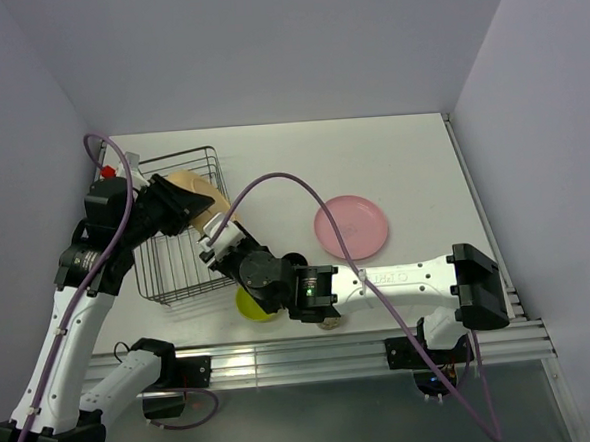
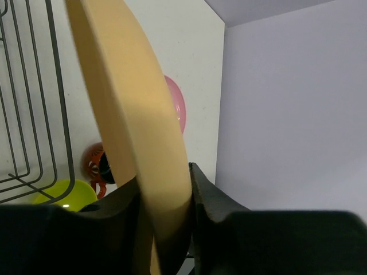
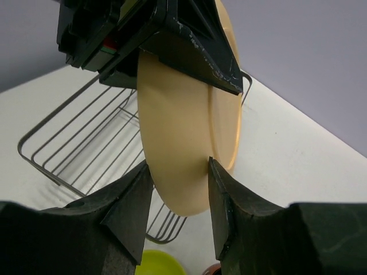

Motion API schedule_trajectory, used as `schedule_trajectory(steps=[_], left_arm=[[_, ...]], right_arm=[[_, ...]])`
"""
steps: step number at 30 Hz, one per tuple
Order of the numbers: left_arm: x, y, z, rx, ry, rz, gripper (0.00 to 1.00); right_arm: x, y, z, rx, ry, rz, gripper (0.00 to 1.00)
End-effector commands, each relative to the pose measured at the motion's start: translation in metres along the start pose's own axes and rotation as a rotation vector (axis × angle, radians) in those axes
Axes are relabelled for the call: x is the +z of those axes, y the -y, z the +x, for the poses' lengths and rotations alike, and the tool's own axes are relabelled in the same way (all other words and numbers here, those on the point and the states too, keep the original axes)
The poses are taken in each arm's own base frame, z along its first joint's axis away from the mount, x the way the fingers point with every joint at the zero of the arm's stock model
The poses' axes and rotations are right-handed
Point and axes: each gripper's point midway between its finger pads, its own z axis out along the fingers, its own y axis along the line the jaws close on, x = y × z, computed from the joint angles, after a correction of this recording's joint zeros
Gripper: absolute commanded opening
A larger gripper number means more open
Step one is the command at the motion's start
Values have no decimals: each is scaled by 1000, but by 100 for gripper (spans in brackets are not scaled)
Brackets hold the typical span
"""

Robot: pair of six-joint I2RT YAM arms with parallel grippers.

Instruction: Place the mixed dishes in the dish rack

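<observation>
1. The yellow-orange plate (image 1: 201,199) is a pale, matte, smooth disc with a shallow raised rim. It is held on edge, nearly upright, above the dish rack (image 1: 173,274).
2. The left gripper (image 2: 163,195) is clamped on the plate's rim, one finger against each face.
3. The right gripper (image 3: 178,169) has its fingers apart on either side of the plate's lower edge (I cannot tell whether they actually pinch it).
4. The rack is a dark grey wire basket standing on the white table (image 1: 412,164).
5. Count: two plates, the second being a pink plate (image 1: 350,227) lying flat on the table well to the right of the rack. There is one lime-green bowl (image 1: 248,306), mostly hidden under the right arm, and one red-orange mug (image 2: 94,166) beside it. There is one rack.
</observation>
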Motion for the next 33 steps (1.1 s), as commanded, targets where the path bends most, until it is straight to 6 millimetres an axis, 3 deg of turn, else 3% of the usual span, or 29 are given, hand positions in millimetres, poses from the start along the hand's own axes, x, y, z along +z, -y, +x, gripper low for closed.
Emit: schedule_trajectory(steps=[1, 5, 19, 24, 27, 30, 33], left_arm=[[-10, 27, 11, -15, -57, 117, 43], [-9, 26, 9, -22, -49, 109, 49], [-6, 12, -2, 4, 12, 29, 52], [-3, -18, -7, 53, 52, -99, 53], [-2, -51, -13, 110, 84, -251, 58], [5, -72, -20, 127, 115, -344, 61], [18, -84, -18, 130, 78, -391, 62]], right_arm=[[2, 13, -31, 170, 82, 60, 0], [3, 13, -29, 195, 81, 70, 0], [6, 9, -23, 226, 72, 62, 0], [5, 11, -11, 239, 26, 41, 0], [0, 14, -5, 322, -12, 40, 0], [-8, 21, -4, 380, -41, 29, 8], [-11, 23, -3, 456, -87, -34, 33]])
